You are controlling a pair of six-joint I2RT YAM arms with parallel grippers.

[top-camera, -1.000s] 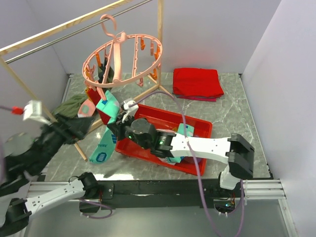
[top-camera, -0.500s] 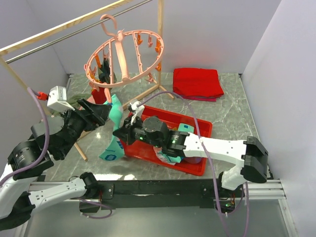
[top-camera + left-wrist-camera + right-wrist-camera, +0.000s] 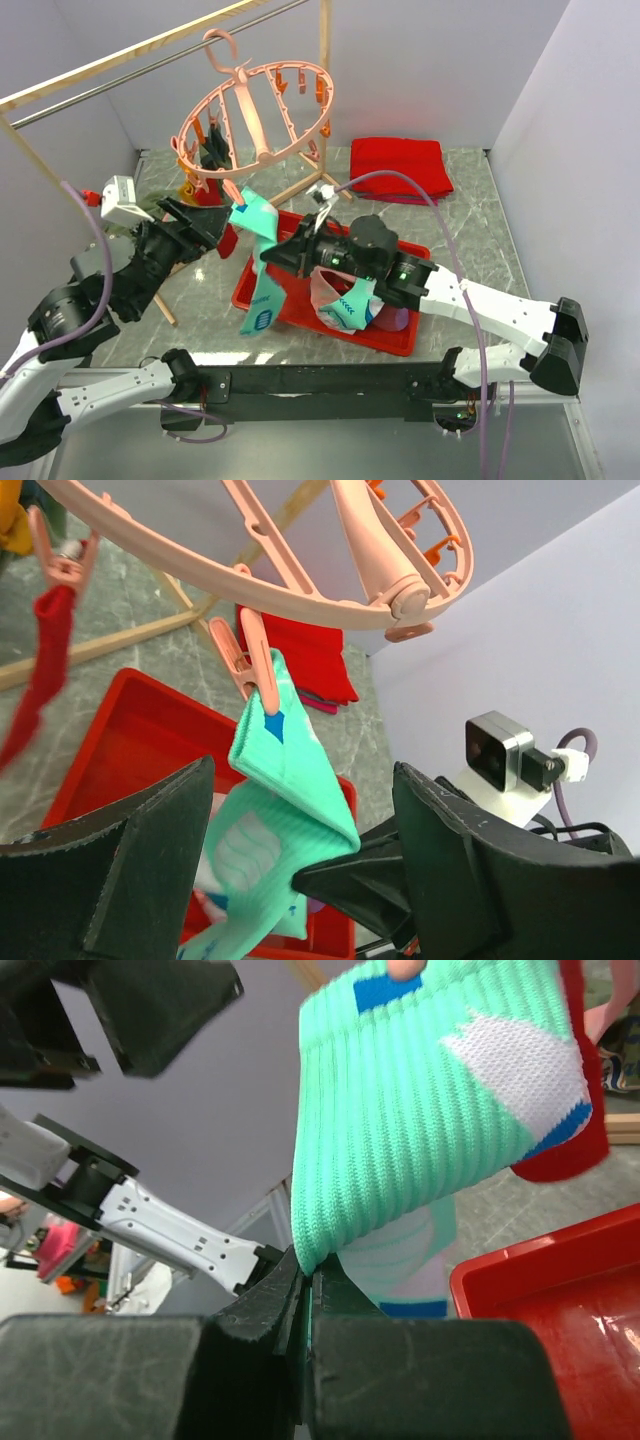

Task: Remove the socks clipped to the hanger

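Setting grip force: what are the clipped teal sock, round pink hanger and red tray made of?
Teal sock: ribbed knit fabric, matte, soft folds. Round pink hanger: moulded plastic, smooth, slight sheen. Red tray: likely rigid plastic, glossy reflections.

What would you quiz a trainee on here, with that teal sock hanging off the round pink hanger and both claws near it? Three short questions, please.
1. Which gripper pinches the teal sock?
2. True or false: the left gripper is shut on the hanger.
3. The clip holding the sock's top is: A green, B pink, C black.

Key: 1 the right gripper; 2 false, it stands open and holds nothing; 3 B.
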